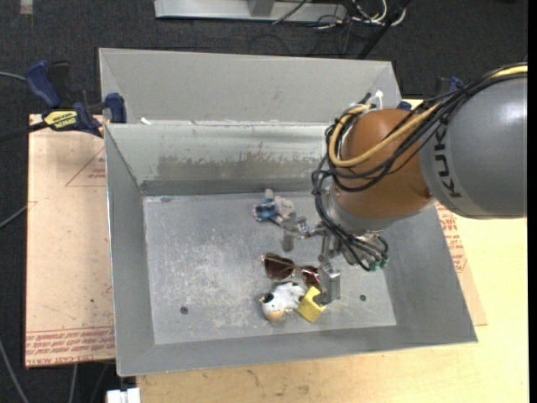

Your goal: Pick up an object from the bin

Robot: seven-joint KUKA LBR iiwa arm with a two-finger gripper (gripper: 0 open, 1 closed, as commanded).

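Small yellow block (311, 308) on the bin's floor, near the front wall, a bit right of the middle. Just beside it on the left, a little white and yellow toy (280, 301), too small to name better. Right over the block, the gripper (329, 289), pointing down, its tip very near the block. Cannot tell whether spread or pressed together.

Just behind the toy, brown sunglasses (282, 266) lying flat, close to the gripper's left. Farther back, a small blue and white thing (268, 211) with a grey bit (293, 225) next to it.

All inside the grey metal bin (210, 292) with its scratched floor.

Above the gripper, a round orange cover (377, 170) with yellow and black cables (340, 141) looped over it. On the big grey arm (491, 154), black letters "KUKA".
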